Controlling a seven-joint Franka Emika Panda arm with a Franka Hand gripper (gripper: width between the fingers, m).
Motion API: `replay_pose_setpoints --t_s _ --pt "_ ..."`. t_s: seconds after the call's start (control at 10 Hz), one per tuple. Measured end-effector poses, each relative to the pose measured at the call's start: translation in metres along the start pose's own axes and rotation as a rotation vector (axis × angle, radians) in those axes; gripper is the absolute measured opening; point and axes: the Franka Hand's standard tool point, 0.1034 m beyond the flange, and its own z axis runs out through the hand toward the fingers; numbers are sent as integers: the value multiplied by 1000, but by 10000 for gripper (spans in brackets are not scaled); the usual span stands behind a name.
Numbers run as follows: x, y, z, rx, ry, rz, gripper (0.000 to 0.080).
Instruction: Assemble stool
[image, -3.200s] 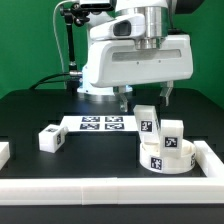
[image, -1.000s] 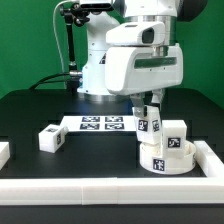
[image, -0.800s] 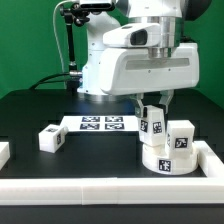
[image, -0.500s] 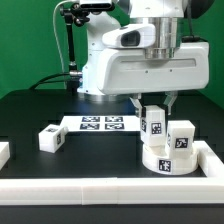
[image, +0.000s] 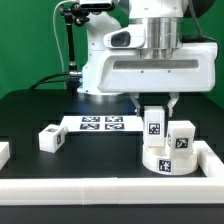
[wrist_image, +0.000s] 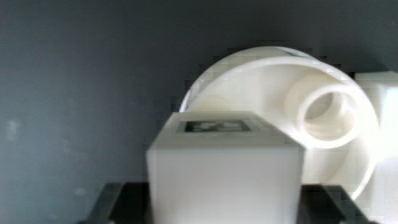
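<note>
The round white seat disc (image: 166, 156) lies at the exterior view's right, in the corner of the white rails. Two tagged block legs stand upright on it: one (image: 153, 123) between my fingers, another (image: 181, 136) at its right. My gripper (image: 153, 108) is shut on the top of the first leg. In the wrist view that leg (wrist_image: 224, 165) fills the gap between the two dark fingers (wrist_image: 121, 202), with the seat (wrist_image: 267, 82) and a round socket (wrist_image: 334, 111) beyond. A third leg (image: 49, 137) lies on the table at the left.
The marker board (image: 99, 123) lies flat mid-table. White rails (image: 110, 196) run along the front and right edges. A small white piece (image: 3, 152) sits at the left edge. The robot base (image: 95, 70) stands behind.
The wrist has turned about the vertical, so the gripper body now faces the camera squarely. The held leg has turned with it. The seat and the other leg have shifted slightly.
</note>
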Motion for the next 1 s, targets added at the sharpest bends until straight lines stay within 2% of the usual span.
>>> replay_pose_setpoints --t_s 0.5,0.7,1.0 --pt "-1 -2 0 18 -6 341 340" --pt "-1 -1 1 49 -22 565 340" --pt "-2 -4 1 72 -39 807 340"
